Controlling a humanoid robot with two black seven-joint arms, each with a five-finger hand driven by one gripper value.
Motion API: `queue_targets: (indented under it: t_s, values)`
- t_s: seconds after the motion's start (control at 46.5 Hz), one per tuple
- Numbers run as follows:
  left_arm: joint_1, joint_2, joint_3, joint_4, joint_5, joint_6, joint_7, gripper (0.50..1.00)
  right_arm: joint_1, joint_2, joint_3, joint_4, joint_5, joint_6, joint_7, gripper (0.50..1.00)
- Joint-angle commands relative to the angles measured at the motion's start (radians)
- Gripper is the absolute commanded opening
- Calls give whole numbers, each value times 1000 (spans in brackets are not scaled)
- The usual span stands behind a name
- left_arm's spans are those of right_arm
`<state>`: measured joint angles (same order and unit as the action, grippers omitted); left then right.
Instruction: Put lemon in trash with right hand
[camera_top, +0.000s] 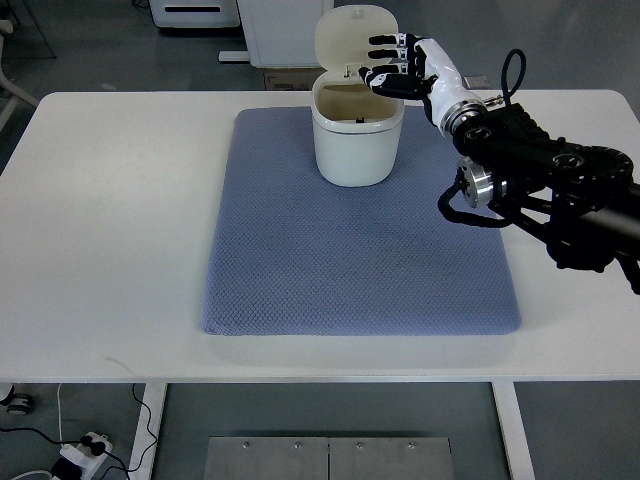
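Right robot hand over the open trash bin

From the top view we see the right robot hand (392, 68) above the rim of the white trash bin (356, 140), fingers spread and holding nothing; the bin stands lid up at the far edge of a blue mat (360, 250) on the white tabletop (110, 220). We cannot spot the lemon; it may be inside the bin.

Bin (357, 140) at mat's (360, 260) back edge
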<state>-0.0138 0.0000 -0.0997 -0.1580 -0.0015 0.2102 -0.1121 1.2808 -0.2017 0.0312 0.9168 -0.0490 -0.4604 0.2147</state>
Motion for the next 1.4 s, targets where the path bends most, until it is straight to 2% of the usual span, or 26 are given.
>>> queue_targets:
  t_s: [0.0, 0.237, 0.409, 0.495, 0.559, 0.646, 0.667, 0.904, 1.313, 1.377]
  values:
    - [0, 0, 0, 0, 0, 0, 0, 1000, -3, -30, -1, 22, 0, 3, 0, 659]
    - [0, 0, 0, 0, 0, 0, 0, 1000, -9, -125, -2, 39, 1, 26, -3, 663]
    - [0, 0, 0, 0, 0, 0, 0, 1000, -31, -192, 6, 37, 8, 45, -1, 694]
    - [-2, 0, 0, 0, 0, 0, 0, 1000, -52, -222, 13, 34, 9, 46, -1, 759]
    - [0, 0, 0, 0, 0, 0, 0, 1000, -75, -231, 33, 34, 9, 46, -1, 840]
    - [0, 0, 0, 0, 0, 0, 0, 1000, -106, -246, 75, 34, 9, 45, -1, 987]
    - [0, 0, 0, 0, 0, 0, 0, 1000, -113, -251, 84, 34, 9, 45, -1, 993]
    - [0, 0, 0, 0, 0, 0, 0, 1000, -136, -291, 113, 36, 9, 45, -3, 1000]
    - [0, 0, 0, 0, 0, 0, 0, 1000, -184, -291, 119, 25, 9, 46, 18, 1000]
    - [-2, 0, 0, 0, 0, 0, 0, 1000, -192, -294, 124, 27, 11, 66, 18, 1000]
